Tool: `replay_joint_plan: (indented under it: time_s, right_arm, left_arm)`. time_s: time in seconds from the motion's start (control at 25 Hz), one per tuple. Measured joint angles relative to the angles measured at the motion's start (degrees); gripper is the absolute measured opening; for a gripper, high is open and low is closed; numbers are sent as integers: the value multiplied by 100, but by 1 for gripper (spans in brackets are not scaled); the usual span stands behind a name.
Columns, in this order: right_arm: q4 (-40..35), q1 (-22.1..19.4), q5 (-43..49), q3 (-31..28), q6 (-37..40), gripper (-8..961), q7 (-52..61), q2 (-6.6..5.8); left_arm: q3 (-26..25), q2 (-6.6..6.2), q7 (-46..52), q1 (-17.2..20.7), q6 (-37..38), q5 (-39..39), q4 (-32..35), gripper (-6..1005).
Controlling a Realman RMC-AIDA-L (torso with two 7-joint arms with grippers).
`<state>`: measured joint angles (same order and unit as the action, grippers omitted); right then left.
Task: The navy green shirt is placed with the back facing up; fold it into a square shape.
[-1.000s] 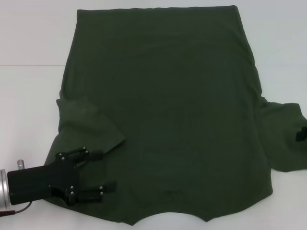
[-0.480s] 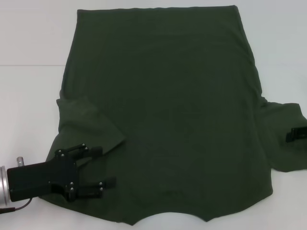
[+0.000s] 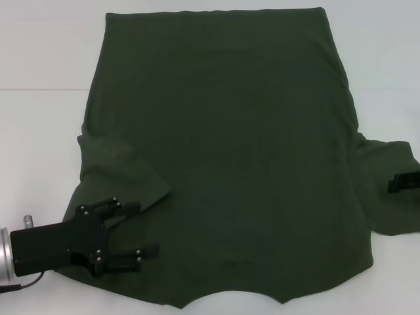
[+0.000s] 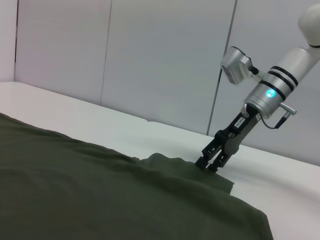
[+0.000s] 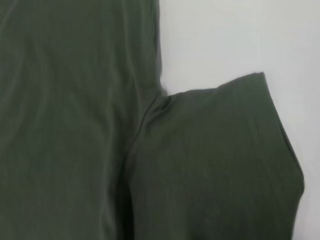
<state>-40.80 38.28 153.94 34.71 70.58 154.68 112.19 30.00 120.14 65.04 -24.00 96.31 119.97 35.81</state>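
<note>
My left gripper point(image 3: 141, 230) sits low over the shirt point(image 3: 223, 151) at its near-left sleeve, jaws spread wide, gripping nothing. The shirt lies flat, back up, across the white table point(image 3: 39, 131). My right gripper point(image 4: 212, 163) touches down on the right sleeve, fingers apart. Closing too shallow, I might pinch one layer only and drag the cloth askew.
</note>
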Motion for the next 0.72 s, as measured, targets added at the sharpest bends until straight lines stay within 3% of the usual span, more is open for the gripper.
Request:
replay_joint_plan:
  time_s: [0.72]
  right_arm:
    - [70,115,-26,72,-44,911,0,45]
  left_arm:
    - [-29,7,48,-46,-24,28,-22,889]
